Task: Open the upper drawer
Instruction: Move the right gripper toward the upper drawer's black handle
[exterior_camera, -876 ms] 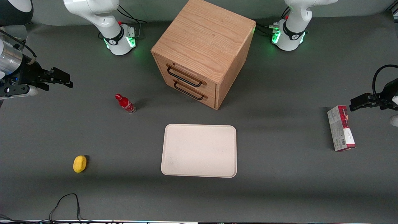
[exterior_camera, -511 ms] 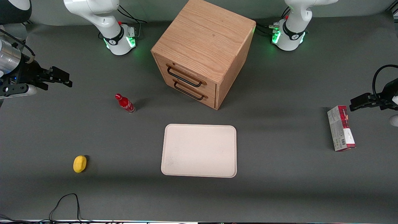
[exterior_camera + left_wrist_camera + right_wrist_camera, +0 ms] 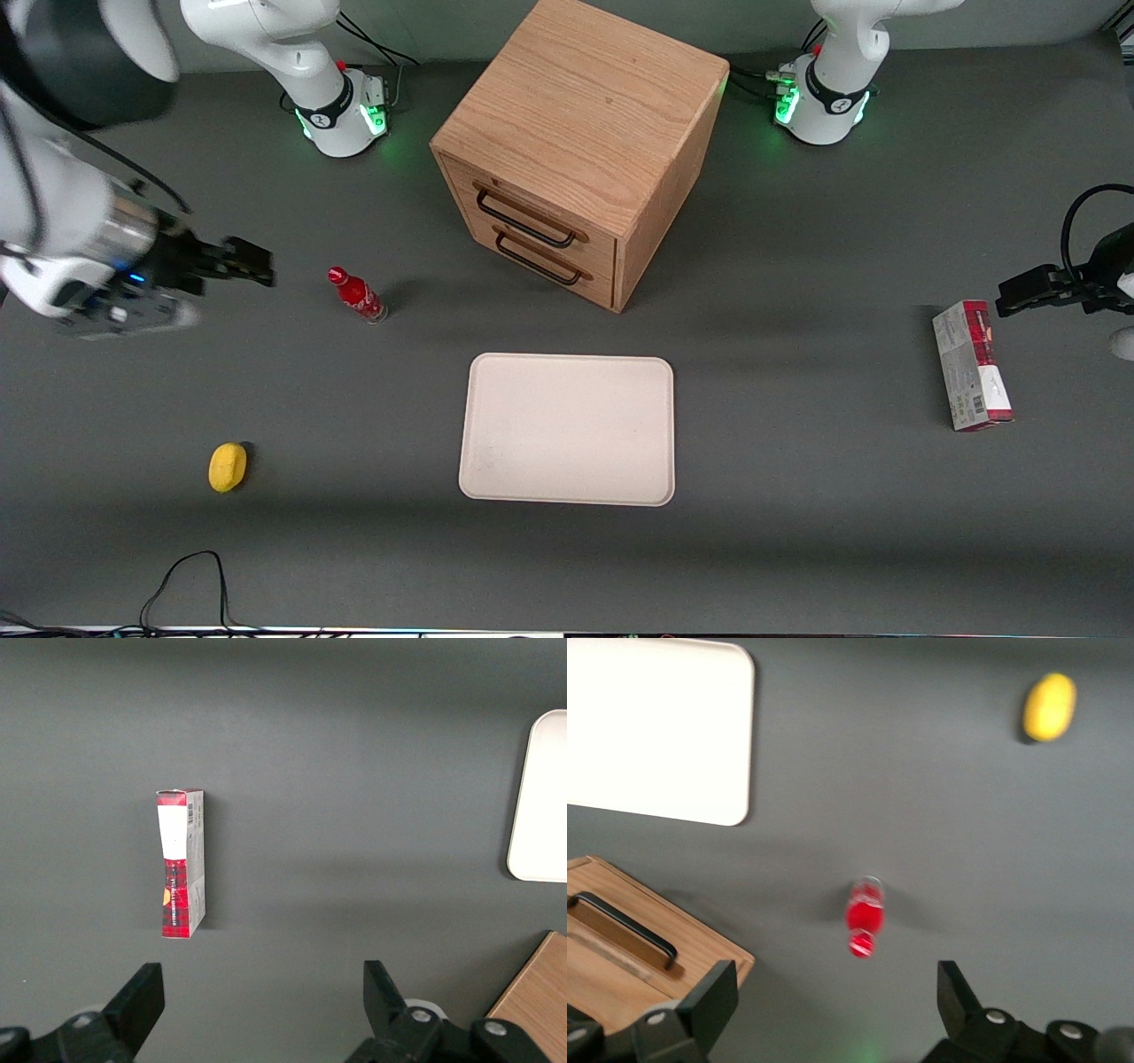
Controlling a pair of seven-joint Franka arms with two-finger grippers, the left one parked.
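Toward the working arm's end of the surface, the end effector (image 3: 252, 262) is seen raised above the grey mat, with its fingers spread apart and nothing held between them, as the right wrist view shows. Nearer the front edge, a yellow lemon-like object (image 3: 228, 466) lies alone. Just beside the end effector, a small red bottle (image 3: 357, 295) stands between it and the wooden cabinet (image 3: 580, 146). A cream tray (image 3: 568, 430) is placed near the middle of the front edge, in front of the cabinet. The cabinet is set near the middle of the edge where the arm bases stand, turned at an angle, and the upper drawer (image 3: 530, 215) is found in its face, fully closed, above the matching lower drawer (image 3: 542, 258). Toward the parked arm's end, a red-and-white carton (image 3: 971, 365) lies flat. The task is judged to be at the approach stage, the handle not yet reached. The bottle could be knocked over if a low, direct path is taken. The lower handle could be grasped by mistake, since the two handles sit close together, and the cabinet could be dragged if the pull is made off the drawer's axis.
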